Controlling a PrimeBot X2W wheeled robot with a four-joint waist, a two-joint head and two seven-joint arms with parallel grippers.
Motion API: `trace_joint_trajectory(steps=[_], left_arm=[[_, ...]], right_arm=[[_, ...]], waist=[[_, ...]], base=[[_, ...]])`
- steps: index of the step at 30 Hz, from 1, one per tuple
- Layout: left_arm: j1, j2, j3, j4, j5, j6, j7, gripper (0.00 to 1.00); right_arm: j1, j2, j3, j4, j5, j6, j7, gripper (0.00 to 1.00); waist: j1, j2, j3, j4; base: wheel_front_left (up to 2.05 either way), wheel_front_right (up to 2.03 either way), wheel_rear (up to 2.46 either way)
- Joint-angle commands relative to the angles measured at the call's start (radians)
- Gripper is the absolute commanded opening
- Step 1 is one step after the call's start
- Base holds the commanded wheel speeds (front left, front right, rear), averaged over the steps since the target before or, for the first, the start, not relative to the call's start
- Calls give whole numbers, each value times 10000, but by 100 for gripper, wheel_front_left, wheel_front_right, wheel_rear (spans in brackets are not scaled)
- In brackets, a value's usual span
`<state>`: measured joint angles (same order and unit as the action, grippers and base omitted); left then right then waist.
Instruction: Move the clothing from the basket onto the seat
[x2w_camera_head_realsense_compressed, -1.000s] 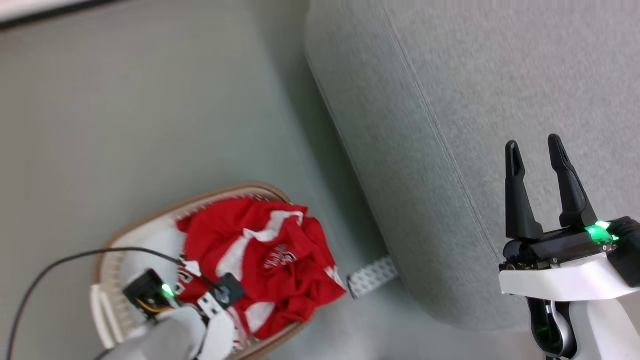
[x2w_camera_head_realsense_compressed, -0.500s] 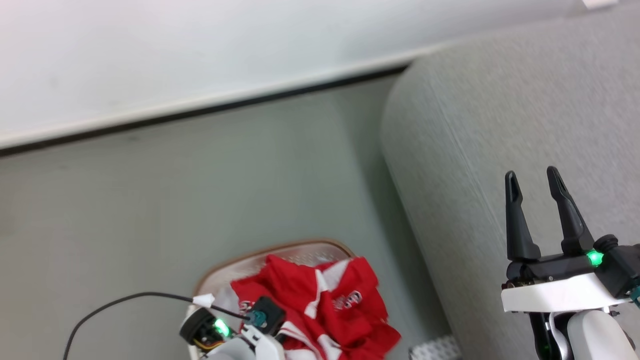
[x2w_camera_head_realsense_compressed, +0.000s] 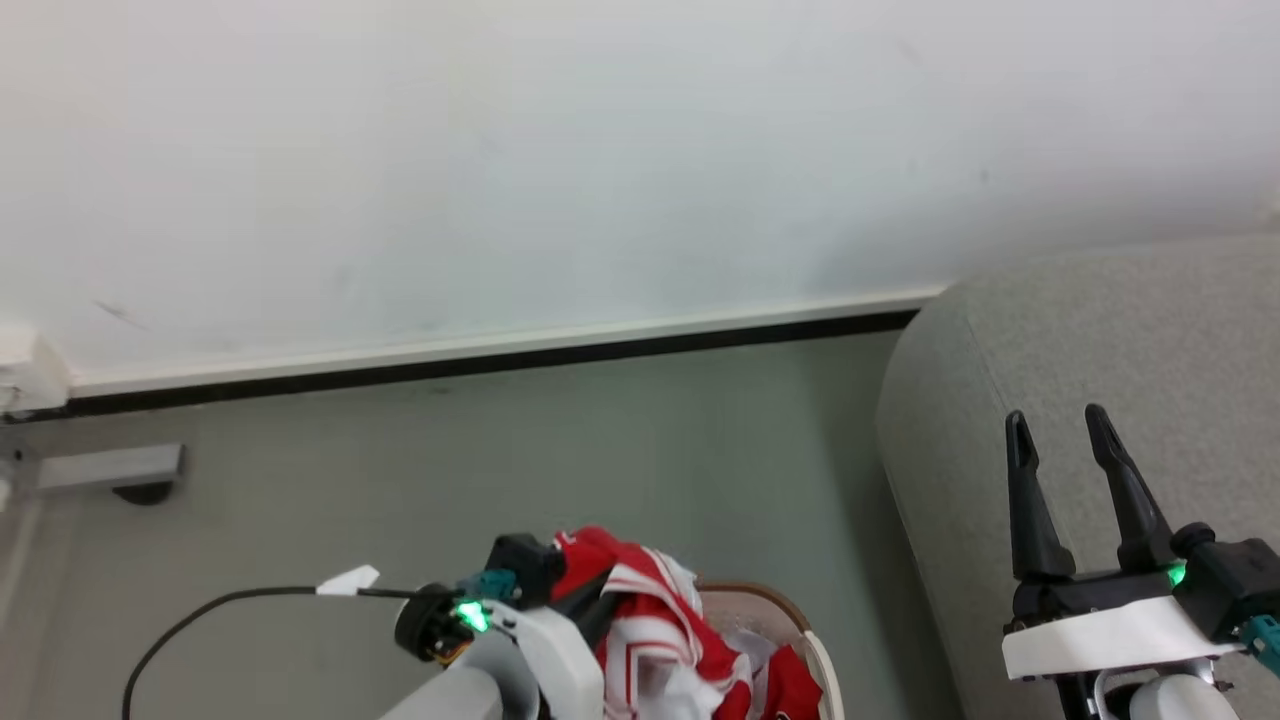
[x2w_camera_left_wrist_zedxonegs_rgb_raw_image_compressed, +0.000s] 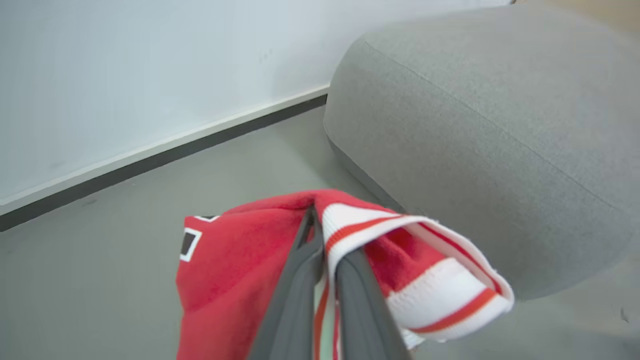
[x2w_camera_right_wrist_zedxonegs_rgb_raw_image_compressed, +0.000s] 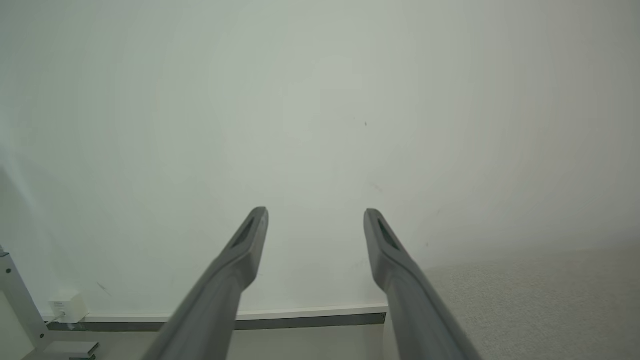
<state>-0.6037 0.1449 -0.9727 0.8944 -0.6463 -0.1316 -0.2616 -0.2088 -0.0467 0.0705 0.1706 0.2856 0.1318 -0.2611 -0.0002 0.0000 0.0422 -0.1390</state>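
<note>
Textures | clothing (x2w_camera_left_wrist_zedxonegs_rgb_raw_image_compressed: 225, 260): soft red, white-striped hem | seat (x2w_camera_left_wrist_zedxonegs_rgb_raw_image_compressed: 475, 125): rounded grey fabric

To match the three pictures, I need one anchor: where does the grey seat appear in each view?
Head view: seat at the right, lower half.
Left wrist view: seat at the upper right.
Right wrist view: seat in the lower right corner.
Shared landmark: dark baseboard under the white wall.

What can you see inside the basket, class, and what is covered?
Red-and-white clothing, pinched in the shut left claw, hangs into the basket. Its bottom and anything beneath the fabric are covered.
</note>
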Motion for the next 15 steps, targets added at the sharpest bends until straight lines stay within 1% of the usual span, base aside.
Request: trace_joint_trajectory(steps=[1, 9, 11, 12, 15], left_arm=[[158, 117, 244, -406, -209, 12, -32, 0], [-11, 627, 1432, -2909, -693, 416, -35, 0], [-67, 771, 1660, -3531, -870, 520, -35, 0], [-67, 771, 1660, -3531, -870, 520, -35, 0], [-215, 952, 1986, -4442, -993, 701, -19, 0]], right_arm=[[181, -30, 2, 47, -4, -21, -26, 100], [427, -31, 247, 79, 114, -21, -26, 100], [467, -30, 354, 60, 123, -21, -26, 100], [467, -30, 354, 60, 123, -21, -26, 100], [496, -30, 530, 27, 170, -21, -26, 100]], waist=[[2, 0, -355, 282], [2, 0, -596, 446], [2, 0, -632, 454], [2, 0, -632, 454], [2, 0, -644, 459]], base=[[0, 0, 0], [0, 0, 0], [0, 0, 0], [0, 0, 0], [0, 0, 0]])
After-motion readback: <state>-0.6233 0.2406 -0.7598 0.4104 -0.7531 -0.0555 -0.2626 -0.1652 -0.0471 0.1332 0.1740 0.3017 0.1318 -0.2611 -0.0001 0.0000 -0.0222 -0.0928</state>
